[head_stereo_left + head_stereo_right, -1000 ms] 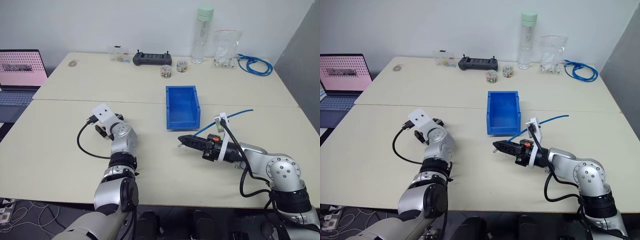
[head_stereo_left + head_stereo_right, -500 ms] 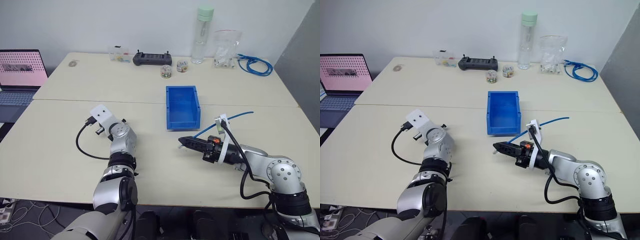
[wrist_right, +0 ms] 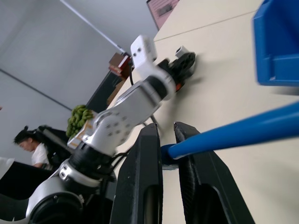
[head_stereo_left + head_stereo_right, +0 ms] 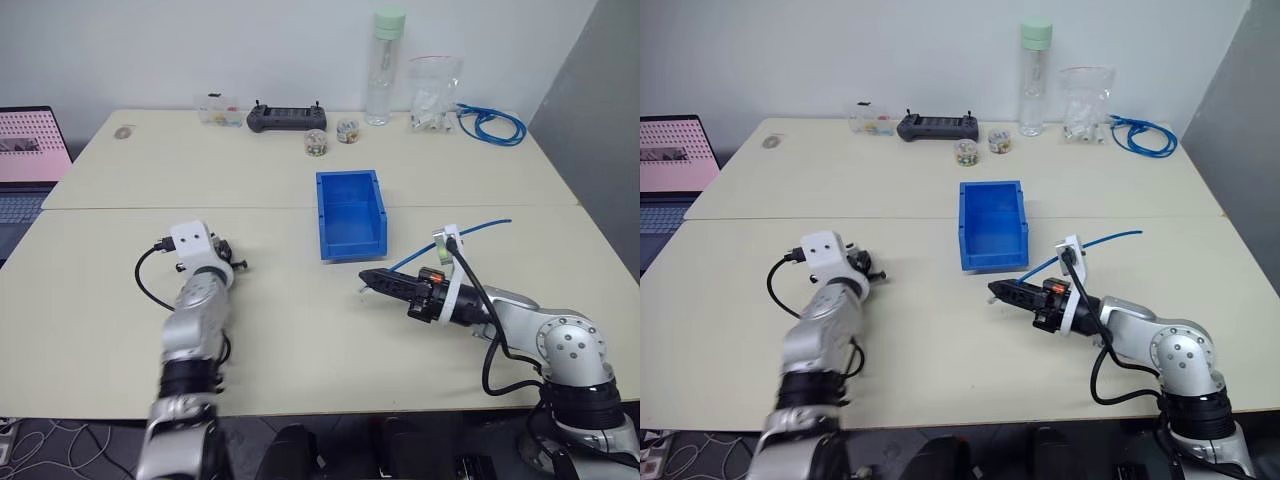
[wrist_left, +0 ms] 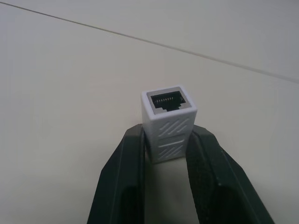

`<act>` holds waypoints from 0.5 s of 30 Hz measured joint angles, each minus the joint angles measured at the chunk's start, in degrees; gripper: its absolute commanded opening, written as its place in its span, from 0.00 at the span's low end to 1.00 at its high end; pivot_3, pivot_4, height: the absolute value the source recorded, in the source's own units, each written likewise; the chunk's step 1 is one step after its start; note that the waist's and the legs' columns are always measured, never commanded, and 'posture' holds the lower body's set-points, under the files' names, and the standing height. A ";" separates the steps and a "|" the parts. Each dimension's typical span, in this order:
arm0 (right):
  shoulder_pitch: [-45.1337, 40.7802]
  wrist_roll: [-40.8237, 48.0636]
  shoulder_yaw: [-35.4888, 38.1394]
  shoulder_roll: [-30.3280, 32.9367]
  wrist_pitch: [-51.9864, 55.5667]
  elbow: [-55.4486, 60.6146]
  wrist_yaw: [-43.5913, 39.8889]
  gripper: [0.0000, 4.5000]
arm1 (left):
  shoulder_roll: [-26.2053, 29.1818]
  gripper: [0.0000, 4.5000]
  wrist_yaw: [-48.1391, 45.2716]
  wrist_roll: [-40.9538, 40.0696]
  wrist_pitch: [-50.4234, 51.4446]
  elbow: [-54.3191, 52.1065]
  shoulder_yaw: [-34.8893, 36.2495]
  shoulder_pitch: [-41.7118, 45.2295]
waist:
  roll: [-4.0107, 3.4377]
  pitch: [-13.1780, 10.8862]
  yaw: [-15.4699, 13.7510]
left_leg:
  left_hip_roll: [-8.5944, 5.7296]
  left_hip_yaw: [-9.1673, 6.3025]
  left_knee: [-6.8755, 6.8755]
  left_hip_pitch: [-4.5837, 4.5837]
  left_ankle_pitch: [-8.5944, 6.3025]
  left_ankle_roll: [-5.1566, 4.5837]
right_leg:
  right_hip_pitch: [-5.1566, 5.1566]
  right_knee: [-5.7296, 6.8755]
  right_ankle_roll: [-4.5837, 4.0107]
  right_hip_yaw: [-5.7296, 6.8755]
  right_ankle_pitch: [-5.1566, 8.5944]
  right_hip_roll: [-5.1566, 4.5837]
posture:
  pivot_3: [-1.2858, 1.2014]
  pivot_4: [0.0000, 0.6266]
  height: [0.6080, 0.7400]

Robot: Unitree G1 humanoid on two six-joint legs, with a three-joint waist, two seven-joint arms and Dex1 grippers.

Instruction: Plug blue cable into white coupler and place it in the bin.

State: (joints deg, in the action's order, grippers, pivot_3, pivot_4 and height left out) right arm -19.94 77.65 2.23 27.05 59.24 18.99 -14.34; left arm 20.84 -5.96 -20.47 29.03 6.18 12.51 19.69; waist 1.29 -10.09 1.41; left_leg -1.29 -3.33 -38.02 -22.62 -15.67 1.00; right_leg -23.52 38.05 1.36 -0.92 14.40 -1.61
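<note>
Left wrist view: left gripper (image 5: pixel 169 140) clamps white coupler (image 5: pixel 168 122), port outward. Right gripper (image 3: pixel 167 145) pinches blue cable (image 3: pixel 233 131) beside bin (image 4: pixel 350 212). Mating pending; next requires aligning plug with port.

We take the bin (image 4: pixel 991 226) as our landmark: it sits open-topped near the middle of the pale surface (image 4: pixel 940 190). Just in front of it and to the right, our right hand (image 4: pixel 994 291) hangs well above the surface with its black fingers together, pointing left. The blue cable (image 4: pixel 1106 240) runs back from that hand, rising to the right of the bin. Well to the bin's left, our left hand (image 4: pixel 871 269) points toward the far edge; we cannot make out what its fingers hold. Behind the bin, near the far edge, stand two small jars (image 4: pixel 965 152), a black controller (image 4: pixel 937 126), a tall clear bottle (image 4: pixel 1033 76) and a plastic bag (image 4: pixel 1083 105). A coiled blue bundle (image 4: pixel 1144 137) lies far right.
</note>
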 measured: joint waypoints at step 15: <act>-7.37 -22.33 -13.72 12.93 -5.19 3.80 -21.86 0.04 | 8.33 0.20 -60.45 3.11 -24.82 1.70 -28.82 -0.82 | -0.18 -0.12 -1.04 | 0.02 0.09 0.01 0.01 -0.11 -0.27 | 0.09 -0.17 -0.18 0.14 0.05 0.31 | 0.52 0.24 1.00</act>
State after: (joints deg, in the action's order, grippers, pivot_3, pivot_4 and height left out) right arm -27.32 55.32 -11.49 39.98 54.05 22.79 -36.20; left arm 29.17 -66.41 -17.35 4.21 7.89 -16.31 18.87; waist 1.11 -10.22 0.37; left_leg -1.26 -3.24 -38.01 -22.61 -15.78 0.73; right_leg -23.43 37.88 1.18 -0.79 14.45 -1.30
